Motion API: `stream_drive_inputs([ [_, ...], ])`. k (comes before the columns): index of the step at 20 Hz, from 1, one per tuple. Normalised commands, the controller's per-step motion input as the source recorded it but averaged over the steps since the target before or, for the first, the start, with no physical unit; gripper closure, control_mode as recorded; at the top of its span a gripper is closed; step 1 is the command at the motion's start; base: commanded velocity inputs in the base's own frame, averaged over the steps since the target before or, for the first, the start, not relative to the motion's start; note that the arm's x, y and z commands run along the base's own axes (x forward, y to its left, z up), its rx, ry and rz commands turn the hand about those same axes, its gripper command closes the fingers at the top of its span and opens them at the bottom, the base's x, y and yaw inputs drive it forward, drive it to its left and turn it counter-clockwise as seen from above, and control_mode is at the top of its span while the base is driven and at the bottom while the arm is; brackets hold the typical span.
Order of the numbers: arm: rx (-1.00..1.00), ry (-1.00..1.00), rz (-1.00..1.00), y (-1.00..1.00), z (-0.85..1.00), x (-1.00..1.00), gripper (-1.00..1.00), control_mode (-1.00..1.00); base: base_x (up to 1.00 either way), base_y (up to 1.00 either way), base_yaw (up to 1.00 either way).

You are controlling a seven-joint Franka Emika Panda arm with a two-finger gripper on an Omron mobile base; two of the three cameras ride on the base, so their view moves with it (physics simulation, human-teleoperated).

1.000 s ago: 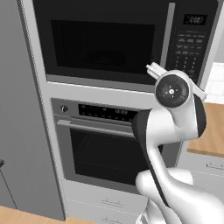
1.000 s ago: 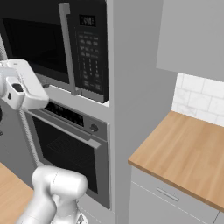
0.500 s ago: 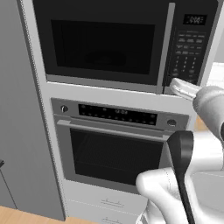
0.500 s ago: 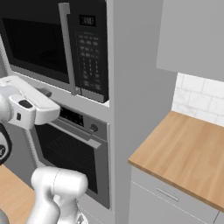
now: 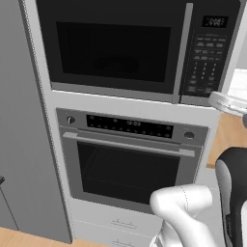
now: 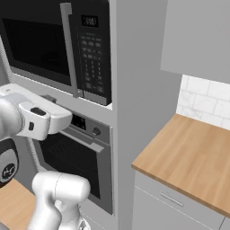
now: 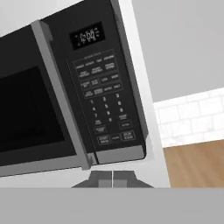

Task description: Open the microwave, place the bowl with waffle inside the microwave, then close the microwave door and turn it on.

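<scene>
Gripper, pinched together, seemingly near microwave keypad's lower edge.

microwave top: cut off by the upper edge in both base views.
microwave door left part: runs out of the hand view.
keypad panel labels: too small to read.
display digits: blurred.
oven: partly hidden behind the arm in the right base view.
microwave inside: too dark to tell.

Glossy white arm, seemingly dark joints
</scene>
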Motion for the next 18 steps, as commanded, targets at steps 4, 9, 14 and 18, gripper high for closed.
stream_drive_inputs([
  [4,0.0,0.04,0.0,-0.05,0.0,0.0,1.0,-1.0,0.0,0.0,0.0],
  [9,-0.07,0.14,-0.06,0.05,0.0,0.02,1.0,-1.0,0.0,0.0,0.0],
  [14,-0.09,0.08,-0.14,0.09,0.0,0.14,1.0,-1.0,0.0,0.0,0.0],
  [18,-0.08,-0.02,-0.06,0.23,0.0,0.14,1.0,-1.0,0.0,0.0,0.0],
])
